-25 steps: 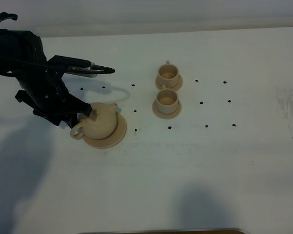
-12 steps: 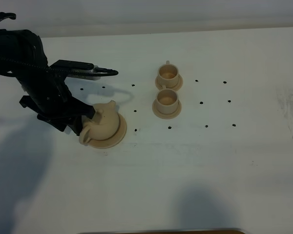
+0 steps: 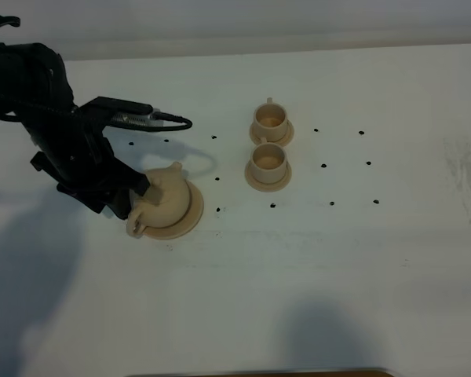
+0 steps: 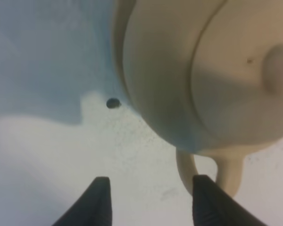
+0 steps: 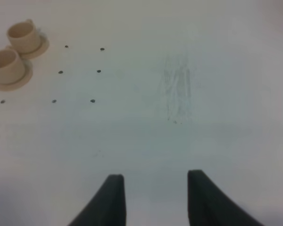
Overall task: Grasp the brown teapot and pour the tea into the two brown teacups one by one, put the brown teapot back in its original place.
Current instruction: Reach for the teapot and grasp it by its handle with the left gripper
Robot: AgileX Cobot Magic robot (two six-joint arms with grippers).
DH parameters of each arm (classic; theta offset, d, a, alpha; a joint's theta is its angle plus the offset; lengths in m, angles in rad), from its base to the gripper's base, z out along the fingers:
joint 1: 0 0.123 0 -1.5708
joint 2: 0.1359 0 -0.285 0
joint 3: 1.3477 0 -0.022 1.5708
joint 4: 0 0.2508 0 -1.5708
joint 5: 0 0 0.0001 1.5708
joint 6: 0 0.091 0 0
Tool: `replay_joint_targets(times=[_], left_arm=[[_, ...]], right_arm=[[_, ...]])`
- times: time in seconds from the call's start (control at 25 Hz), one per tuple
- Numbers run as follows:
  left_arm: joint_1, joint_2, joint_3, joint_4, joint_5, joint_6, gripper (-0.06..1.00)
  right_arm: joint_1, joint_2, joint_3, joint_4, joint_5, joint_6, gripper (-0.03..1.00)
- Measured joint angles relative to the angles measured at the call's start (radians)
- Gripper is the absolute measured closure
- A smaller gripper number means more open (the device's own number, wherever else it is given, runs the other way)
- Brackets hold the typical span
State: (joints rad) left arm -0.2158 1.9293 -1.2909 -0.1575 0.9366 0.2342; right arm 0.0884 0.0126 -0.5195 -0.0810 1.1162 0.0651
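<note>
The brown teapot [image 3: 168, 195] sits on its wide round saucer plate [image 3: 193, 217], left of the table's middle, spout toward the back and loop handle [image 3: 136, 225] toward the front left. My left gripper [image 3: 135, 201] is low against the pot's handle side. In the left wrist view its jaws [image 4: 151, 188] stand open, and the handle [image 4: 228, 174] lies at one fingertip [image 4: 203, 188], one side of its loop reaching in between the jaws. The two brown teacups [image 3: 269, 118] [image 3: 268, 159] stand on small saucers right of the pot. My right gripper [image 5: 153, 181] hovers over bare table, jaws apart, holding nothing.
Small black dots [image 3: 323, 166] mark the white tabletop around the cups and the pot. The right wrist view shows both cups [image 5: 23, 35] [image 5: 5, 65] far off and a faint scuff [image 5: 177, 94] on the table. A dark edge [image 3: 259, 373] runs along the table's front.
The teapot has turned on its plate, its handle swinging from the left toward the front. My left arm has shifted slightly along with it. The cups have not moved.
</note>
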Motion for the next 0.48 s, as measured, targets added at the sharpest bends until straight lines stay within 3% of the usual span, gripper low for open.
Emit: replay_joint_targets(times=[0.32, 0.48], left_arm=[[-0.005, -0.037, 0.000, -0.013, -0.004, 0.005, 0.48], [-0.037, -0.037, 0.024, -0.064, -0.019, 0.072, 0.48]], right_arm=[[0.000, 0.000, 0.000, 0.000, 0.000, 0.000, 0.66], [0.000, 0.000, 0.000, 0.000, 0.000, 0.000, 0.66]])
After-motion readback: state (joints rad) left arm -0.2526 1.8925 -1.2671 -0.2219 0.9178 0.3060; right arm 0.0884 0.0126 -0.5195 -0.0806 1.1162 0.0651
